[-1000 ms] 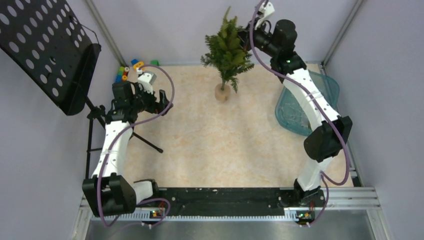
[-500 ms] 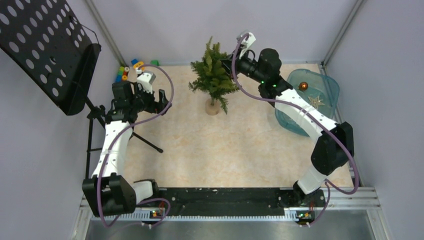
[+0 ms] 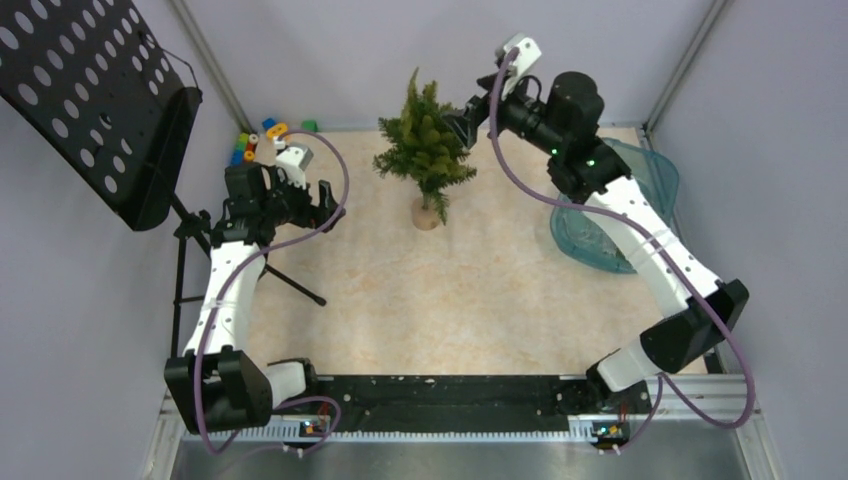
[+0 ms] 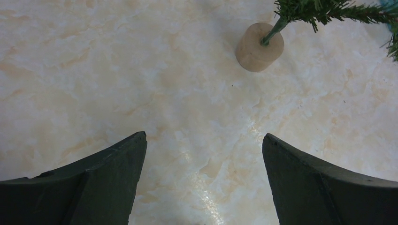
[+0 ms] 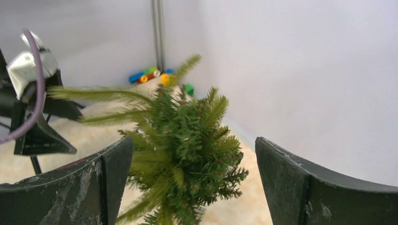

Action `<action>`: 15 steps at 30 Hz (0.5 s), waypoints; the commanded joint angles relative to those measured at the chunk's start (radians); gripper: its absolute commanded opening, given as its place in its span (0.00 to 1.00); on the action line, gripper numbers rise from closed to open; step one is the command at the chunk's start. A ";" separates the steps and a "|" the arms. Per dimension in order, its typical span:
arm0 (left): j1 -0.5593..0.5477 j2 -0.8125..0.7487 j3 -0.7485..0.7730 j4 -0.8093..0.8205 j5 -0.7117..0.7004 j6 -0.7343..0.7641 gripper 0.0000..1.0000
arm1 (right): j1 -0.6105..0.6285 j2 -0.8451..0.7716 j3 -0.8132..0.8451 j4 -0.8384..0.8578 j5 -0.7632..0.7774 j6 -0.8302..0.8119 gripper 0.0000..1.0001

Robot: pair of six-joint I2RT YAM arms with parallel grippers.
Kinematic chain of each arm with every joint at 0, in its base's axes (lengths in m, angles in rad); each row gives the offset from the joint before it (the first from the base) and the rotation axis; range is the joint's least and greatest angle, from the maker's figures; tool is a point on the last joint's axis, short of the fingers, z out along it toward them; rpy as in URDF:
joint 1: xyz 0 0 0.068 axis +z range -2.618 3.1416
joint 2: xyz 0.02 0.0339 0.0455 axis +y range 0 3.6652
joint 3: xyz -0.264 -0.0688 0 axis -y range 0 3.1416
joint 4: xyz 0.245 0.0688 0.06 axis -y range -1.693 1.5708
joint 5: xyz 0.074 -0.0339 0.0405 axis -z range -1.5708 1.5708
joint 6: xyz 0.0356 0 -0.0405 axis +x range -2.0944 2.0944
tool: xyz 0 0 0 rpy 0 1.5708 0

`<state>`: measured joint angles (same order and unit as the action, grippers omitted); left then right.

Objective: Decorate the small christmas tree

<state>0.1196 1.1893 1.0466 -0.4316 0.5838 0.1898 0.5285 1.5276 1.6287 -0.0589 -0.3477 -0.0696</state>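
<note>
both grippers are spread wide and empty. right gripper point(image 3: 466, 122) sits just right of the small christmas tree point(image 3: 425, 150), which stands upright at upper centre of the overhead view, trunk vertical. left gripper point(image 3: 326, 200) hangs well apart, lower left.

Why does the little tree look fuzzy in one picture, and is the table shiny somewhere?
Right wrist view: the small christmas tree looks soft, long branches smeared, probably motion blur. Left wrist view: pale glare on the table, low centre. Top external view: sharp, evenly lit.
</note>
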 commanded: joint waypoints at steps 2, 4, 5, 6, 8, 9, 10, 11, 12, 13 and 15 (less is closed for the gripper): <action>-0.001 0.011 0.030 0.013 0.031 0.016 0.98 | -0.005 -0.119 0.130 -0.116 0.102 -0.057 0.99; -0.001 0.014 0.031 0.013 0.033 0.017 0.98 | -0.016 -0.140 0.147 -0.137 0.128 -0.051 0.99; -0.001 0.015 0.031 0.013 0.035 0.017 0.98 | -0.020 -0.152 0.152 -0.146 0.143 -0.049 0.99; -0.001 0.016 0.031 0.012 0.036 0.017 0.98 | -0.024 -0.162 0.154 -0.151 0.163 -0.049 0.99; -0.002 0.016 0.032 0.013 0.038 0.019 0.98 | -0.042 -0.181 0.147 -0.161 0.203 -0.051 0.99; -0.002 0.016 0.032 0.013 0.039 0.018 0.98 | -0.060 -0.187 0.141 -0.166 0.235 -0.048 0.99; -0.002 0.015 0.033 0.013 0.041 0.019 0.98 | -0.089 -0.192 0.132 -0.173 0.261 -0.036 0.99; -0.001 0.015 0.033 0.013 0.045 0.017 0.98 | -0.129 -0.191 0.124 -0.186 0.282 -0.014 0.99; -0.001 0.014 0.035 0.011 0.048 0.016 0.97 | -0.206 -0.183 0.114 -0.201 0.291 0.016 0.99; -0.001 0.011 0.036 0.009 0.053 0.016 0.97 | -0.275 -0.172 0.096 -0.217 0.286 0.052 0.99; -0.002 0.005 0.034 0.005 0.064 0.016 0.97 | -0.407 -0.144 0.036 -0.227 0.292 0.138 0.99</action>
<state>0.1196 1.2068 1.0466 -0.4347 0.6079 0.1928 0.3286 1.3411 1.7412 -0.2108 -0.1463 -0.0700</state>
